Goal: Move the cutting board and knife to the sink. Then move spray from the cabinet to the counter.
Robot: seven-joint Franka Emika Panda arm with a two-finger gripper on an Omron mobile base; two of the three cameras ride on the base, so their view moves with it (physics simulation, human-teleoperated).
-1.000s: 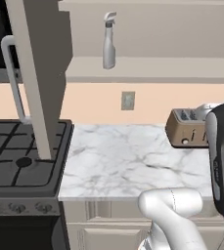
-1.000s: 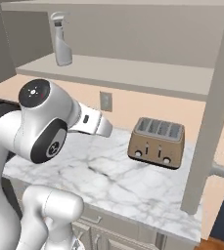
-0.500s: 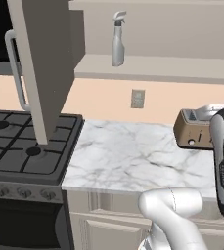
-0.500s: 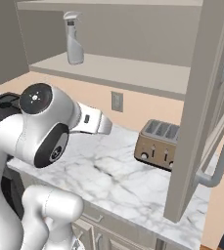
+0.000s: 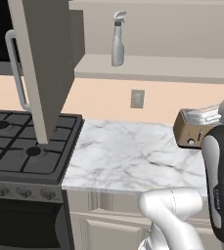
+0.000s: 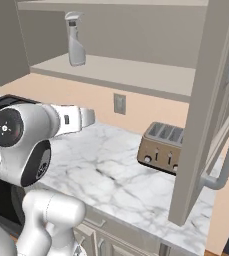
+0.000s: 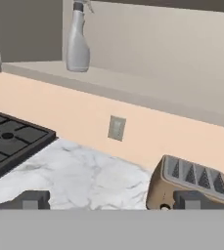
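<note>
The grey spray (image 5: 117, 39) (image 6: 76, 39) (image 7: 78, 39) stands upright at the left end of the beige shelf (image 5: 157, 69) in the open taupe cabinet (image 5: 45, 63). Below it lies the white marble counter (image 5: 128, 156) (image 6: 116, 175) (image 7: 79, 176). My gripper (image 7: 112, 201) is open and holds nothing. It hovers above the counter, well below the spray and short of it, with the hand view looking toward the back wall. The cutting board, the knife and the sink are out of view.
A brown toaster (image 5: 191, 134) (image 6: 163, 147) (image 7: 191, 183) sits at the counter's right end, and a black gas stove (image 5: 20, 151) (image 7: 6, 136) borders it on the left. Both open cabinet doors (image 6: 211, 110) jut out, the left one over the stove and the right one over the counter. A wall outlet (image 5: 137, 98) is under the shelf.
The base has moved, so the whole scene slid slightly right in both base views and the stove shows more. The gripper stayed open and the spray has not moved.
</note>
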